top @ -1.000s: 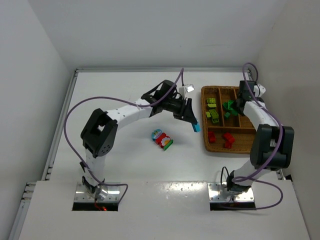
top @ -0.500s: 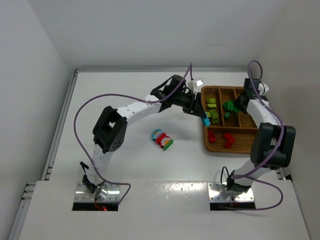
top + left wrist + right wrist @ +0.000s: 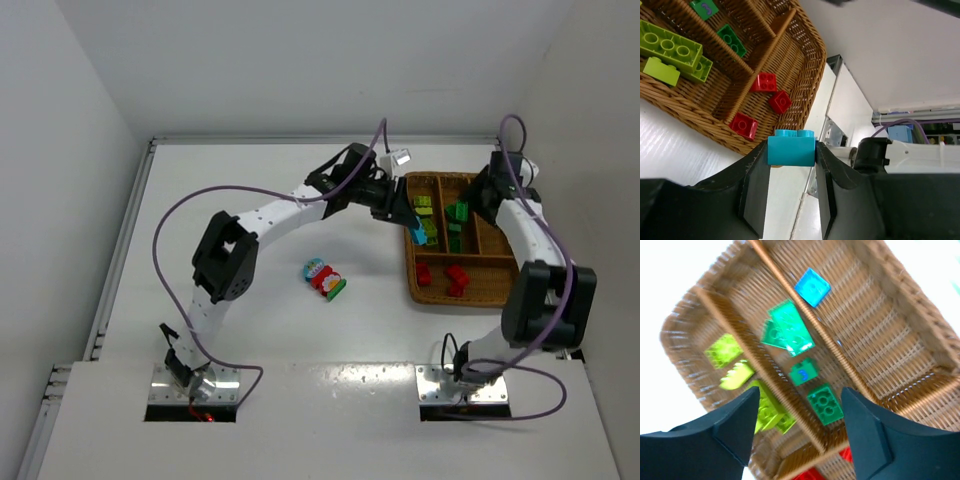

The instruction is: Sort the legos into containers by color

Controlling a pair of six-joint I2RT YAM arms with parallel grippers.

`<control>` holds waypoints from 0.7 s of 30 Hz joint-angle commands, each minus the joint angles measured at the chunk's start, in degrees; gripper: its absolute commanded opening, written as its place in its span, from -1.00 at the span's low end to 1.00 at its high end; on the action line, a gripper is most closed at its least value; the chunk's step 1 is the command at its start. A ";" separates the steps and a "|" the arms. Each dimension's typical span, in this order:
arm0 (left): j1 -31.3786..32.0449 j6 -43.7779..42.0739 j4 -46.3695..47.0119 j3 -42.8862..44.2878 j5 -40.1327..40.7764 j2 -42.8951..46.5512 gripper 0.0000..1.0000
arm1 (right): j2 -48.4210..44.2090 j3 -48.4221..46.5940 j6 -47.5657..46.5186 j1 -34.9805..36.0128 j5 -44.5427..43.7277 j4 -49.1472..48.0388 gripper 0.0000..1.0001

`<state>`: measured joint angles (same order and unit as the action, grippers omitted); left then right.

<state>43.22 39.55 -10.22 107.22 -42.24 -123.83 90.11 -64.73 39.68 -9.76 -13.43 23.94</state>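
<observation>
My left gripper [image 3: 415, 233] is shut on a teal-blue brick [image 3: 791, 147] and holds it above the left part of the brown wicker tray [image 3: 408, 270]. Lime bricks [image 3: 425, 212], dark green bricks [image 3: 458, 215] and red bricks [image 3: 455, 277] lie in the tray's compartments. My right gripper [image 3: 800, 400] is open and empty above the tray's dark green compartment [image 3: 825, 402]. A second teal brick [image 3: 812, 287] lies in the far right compartment. A stack of red, green and white printed bricks [image 3: 325, 278] lies on the table left of the tray.
The tray [image 3: 800, 55] lies near the table's right edge, by the right wall. Wicker dividers [image 3: 790, 290] separate its long compartments. The left arm [image 3: 290, 205] reaches across the table's far middle.
My left gripper has carried the teal brick rightward from above the table to above the tray. My right gripper has shifted slightly toward the tray's far end.
</observation>
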 commanded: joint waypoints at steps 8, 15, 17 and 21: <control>-4.36 -0.61 -2.85 -0.60 -0.83 0.86 -1.00 | -21.71 8.20 -3.46 0.43 11.49 5.05 0.30; -8.15 -8.25 -20.43 -5.34 14.96 3.16 -1.00 | -25.15 13.14 -6.89 7.01 27.93 6.46 0.30; -9.38 -9.05 -25.02 -7.28 20.76 2.11 -1.00 | -25.94 14.80 -6.90 9.92 27.41 6.47 0.30; -9.91 -8.52 -24.41 -9.31 20.79 1.05 -1.00 | -26.04 17.09 -6.37 18.78 26.70 3.22 0.30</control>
<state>32.80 32.36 -31.31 98.02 -25.23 -124.66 65.32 -48.47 34.15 4.54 11.38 29.82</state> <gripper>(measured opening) 0.418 0.654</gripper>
